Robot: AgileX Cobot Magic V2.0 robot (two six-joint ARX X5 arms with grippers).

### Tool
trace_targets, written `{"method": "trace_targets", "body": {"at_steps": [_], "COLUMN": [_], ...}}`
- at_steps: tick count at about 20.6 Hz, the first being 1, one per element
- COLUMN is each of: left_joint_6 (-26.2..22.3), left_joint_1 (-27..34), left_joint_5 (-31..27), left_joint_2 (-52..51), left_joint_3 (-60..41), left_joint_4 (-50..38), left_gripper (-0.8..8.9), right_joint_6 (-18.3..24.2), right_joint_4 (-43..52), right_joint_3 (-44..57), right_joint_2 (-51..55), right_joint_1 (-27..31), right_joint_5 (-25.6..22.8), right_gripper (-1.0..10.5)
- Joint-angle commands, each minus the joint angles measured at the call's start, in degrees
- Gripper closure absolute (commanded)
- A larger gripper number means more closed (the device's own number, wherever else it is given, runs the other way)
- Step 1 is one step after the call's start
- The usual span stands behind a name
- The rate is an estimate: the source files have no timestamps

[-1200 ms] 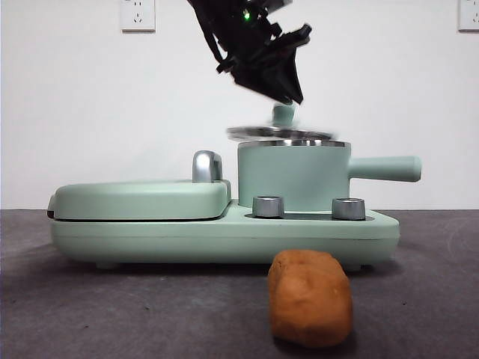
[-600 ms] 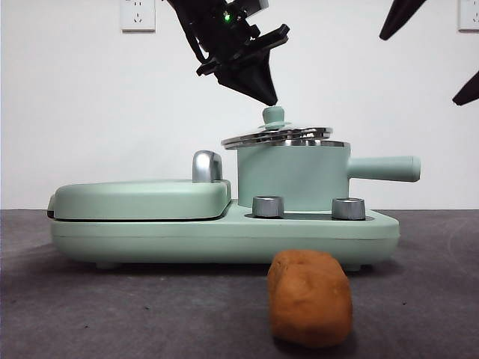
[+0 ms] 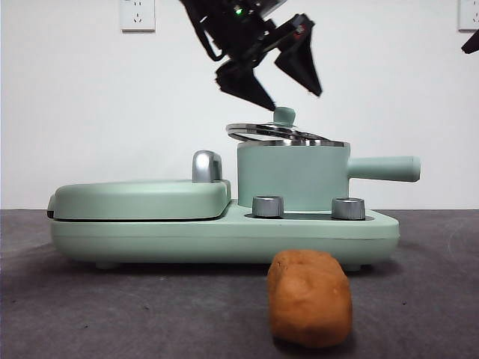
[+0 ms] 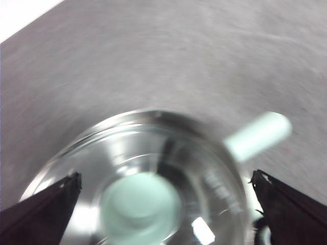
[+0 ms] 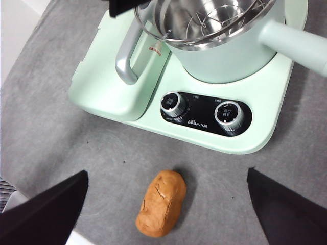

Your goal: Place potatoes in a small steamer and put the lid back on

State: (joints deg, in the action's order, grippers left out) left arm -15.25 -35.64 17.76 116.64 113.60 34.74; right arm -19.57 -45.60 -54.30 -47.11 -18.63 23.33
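Note:
The potato [image 3: 309,297] lies on the grey table in front of the cooker; it also shows in the right wrist view [image 5: 161,203]. The small steamer [image 3: 292,176] stands on the cooker's right half, its handle pointing right. The lid [image 3: 278,134] lies tilted on the steamer's rim, overhanging to the left, with its knob [image 3: 284,114] on top. My left gripper [image 3: 275,88] is open just above the knob, one jaw on each side, touching nothing; its own view shows the lid [image 4: 92,168] below. My right gripper [image 5: 167,172] is open, high above the potato.
The mint-green cooker base [image 3: 224,238] carries a closed flat grill plate [image 3: 142,198] with a chrome handle [image 3: 207,166] on its left half. Two steel dials [image 3: 268,206] [image 3: 348,208] face front. A steel rack [image 5: 214,15] sits inside the steamer.
My left gripper has let go of the lid's knob and opened just above it. The lid has dropped from a slight lift onto the steamer's rim and lies tilted. The potato has not moved.

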Motion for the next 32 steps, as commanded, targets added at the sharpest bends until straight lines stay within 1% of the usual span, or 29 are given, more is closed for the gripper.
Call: {"method": "trace_targets", "body": {"at_steps": [1,2,5,8,9,11,13,15,17,19,22,23,25,26,28,30,32], "left_joint_6": [-3.34,-3.76,-3.82,-3.78,-3.76,-3.61,-3.61,-3.61,-3.61,-3.58,-3.61,-3.56,-3.32,-3.32,-3.32,-3.32,-3.30], "left_joint_1": [-1.44,-1.73,-2.05,-1.75,-1.46,-1.22,-1.16,-1.14,-1.14,-1.11,-0.09,0.48,1.90,2.71,4.55,6.51,8.33], "left_joint_5": [-0.17,-1.20,-7.37,-7.69,-7.69,-7.67,-7.67,-7.67,-7.67,-7.67,-7.67,-7.67,-7.69,-7.69,-7.69,-7.67,-7.67], "left_joint_2": [2.47,3.10,4.24,4.37,4.37,4.37,4.37,4.37,4.37,4.20,1.49,0.17,-2.32,-3.69,-6.21,-8.39,-10.14], "left_joint_3": [1.40,1.40,1.40,1.40,1.40,1.40,1.40,1.40,1.40,1.44,1.46,1.49,1.46,1.46,1.46,1.46,1.46], "left_joint_4": [0.39,0.52,-0.33,-0.28,-0.15,-0.02,-0.63,-1.18,-1.73,-2.10,-1.33,-1.31,-0.59,0.22,2.38,4.81,6.73], "left_gripper": [3.78,3.85,3.86,3.93,4.43,5.93,7.14,7.55,7.62,8.01,7.99,7.99,7.99,7.99,7.99,7.99,7.99], "right_joint_6": [-0.33,-0.33,-0.33,-0.33,-0.33,-0.33,-0.33,-0.33,-0.35,-0.35,-1.25,-2.16,-2.60,-2.99,-4.42,-6.58,-7.32], "right_joint_4": [0.00,-0.42,-2.47,-3.08,-3.08,-3.08,-3.08,-3.06,-3.08,-3.08,-3.39,-4.04,-3.98,-3.54,-3.34,-3.26,-2.27], "right_joint_3": [-1.11,-1.11,-1.14,-1.18,-1.18,-1.20,-1.20,-1.20,-1.20,-1.20,-1.57,-2.01,-2.67,-2.82,-2.82,-2.82,-2.82], "right_joint_2": [-0.22,-0.22,-0.22,-0.22,-0.22,-0.22,-0.22,-0.22,-0.22,-0.24,-1.62,-3.26,-7.26,-9.53,-14.53,-19.74,-24.85], "right_joint_1": [-0.20,-0.20,-0.20,-0.20,-0.20,-0.20,-0.20,-0.20,-0.20,-0.22,-0.92,-2.10,-5.77,-8.09,-13.03,-17.46,-21.44], "right_joint_5": [0.00,0.11,0.22,0.22,0.22,0.22,0.22,0.22,0.24,0.39,0.48,0.42,0.09,-1.11,-5.31,-5.79,-5.90], "right_gripper": [4.5,4.5,4.5,4.5,4.5,4.5,4.5,4.5,4.5,4.5,4.5,4.5,4.5,4.5,4.5,4.5,4.5]}}
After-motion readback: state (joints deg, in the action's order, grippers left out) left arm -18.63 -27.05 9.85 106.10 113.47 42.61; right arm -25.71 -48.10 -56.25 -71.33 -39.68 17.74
